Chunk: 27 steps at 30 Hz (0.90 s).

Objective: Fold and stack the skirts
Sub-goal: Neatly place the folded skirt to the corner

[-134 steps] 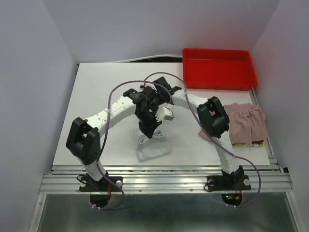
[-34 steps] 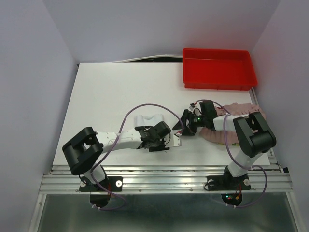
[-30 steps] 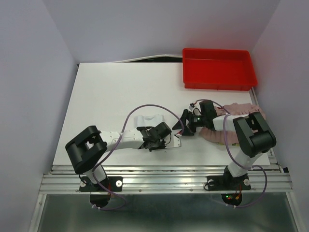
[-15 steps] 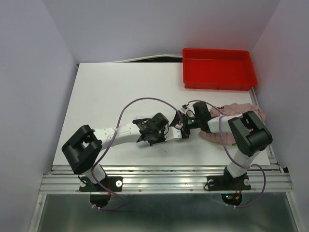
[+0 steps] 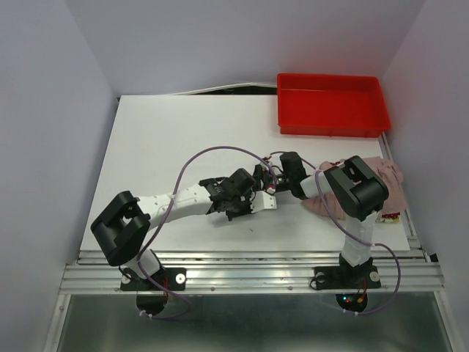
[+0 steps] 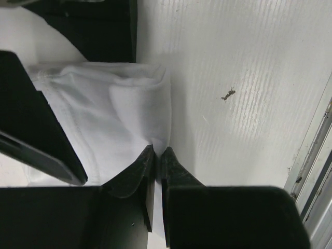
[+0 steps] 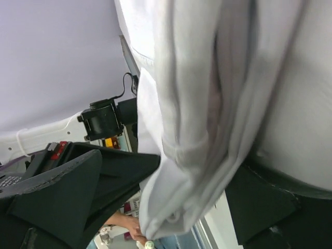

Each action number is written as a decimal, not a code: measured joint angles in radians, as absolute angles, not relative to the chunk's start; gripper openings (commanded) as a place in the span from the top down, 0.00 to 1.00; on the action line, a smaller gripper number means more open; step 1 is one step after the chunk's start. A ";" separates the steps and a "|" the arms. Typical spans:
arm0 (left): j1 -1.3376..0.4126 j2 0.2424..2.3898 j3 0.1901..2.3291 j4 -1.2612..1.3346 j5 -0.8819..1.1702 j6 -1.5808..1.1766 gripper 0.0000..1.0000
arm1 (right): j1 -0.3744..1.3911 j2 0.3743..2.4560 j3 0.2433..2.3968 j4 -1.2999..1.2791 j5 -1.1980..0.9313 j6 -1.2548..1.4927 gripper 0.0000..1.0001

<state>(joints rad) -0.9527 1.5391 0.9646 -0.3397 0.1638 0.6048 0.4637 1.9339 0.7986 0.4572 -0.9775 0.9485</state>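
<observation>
The pale grey-white skirt [image 6: 104,111] is bunched between both grippers near the table's middle; the grippers hide it from above. My left gripper [image 6: 156,151] is shut on its folded edge, low over the table [image 6: 249,93]. My right gripper [image 7: 176,199] stands open, its black fingers [image 7: 78,192] on either side of the hanging cloth [image 7: 207,104]. From above the left gripper [image 5: 254,199] and right gripper [image 5: 270,180] almost touch. The dusty pink skirt [image 5: 381,183] lies at the right, partly under the right arm.
A red plastic tray [image 5: 333,126] stands at the back right. A small printed item [image 5: 390,217] peeks out beneath the pink skirt near the table's right edge. Purple cables loop over both arms.
The right gripper opened wide and moved right onto the white skirt. The left gripper came down lower and is shut on the white skirt.
</observation>
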 measured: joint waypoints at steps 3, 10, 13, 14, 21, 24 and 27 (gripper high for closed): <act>-0.951 1.539 0.965 -0.342 0.166 0.606 0.92 | 0.485 1.985 0.824 0.545 -0.999 0.974 0.04; -0.943 1.520 0.965 -0.343 0.173 0.609 0.92 | 0.500 2.004 0.824 0.585 -1.014 0.987 0.19; -0.941 1.510 0.965 -0.343 0.180 0.613 0.92 | 0.506 2.020 0.826 0.592 -1.016 0.985 0.32; -0.941 1.506 0.965 -0.343 0.183 0.613 0.92 | 0.508 2.030 0.833 0.591 -1.017 0.984 0.36; -0.941 1.483 0.963 -0.345 0.183 0.616 0.60 | 0.525 2.091 0.880 0.561 -1.021 0.966 0.78; -0.941 1.468 0.963 -0.350 0.185 0.607 0.47 | 0.526 2.086 0.881 0.521 -1.015 0.935 0.99; -0.939 1.422 0.963 -0.366 0.185 0.593 0.43 | 0.526 2.039 0.897 0.349 -0.991 0.814 0.99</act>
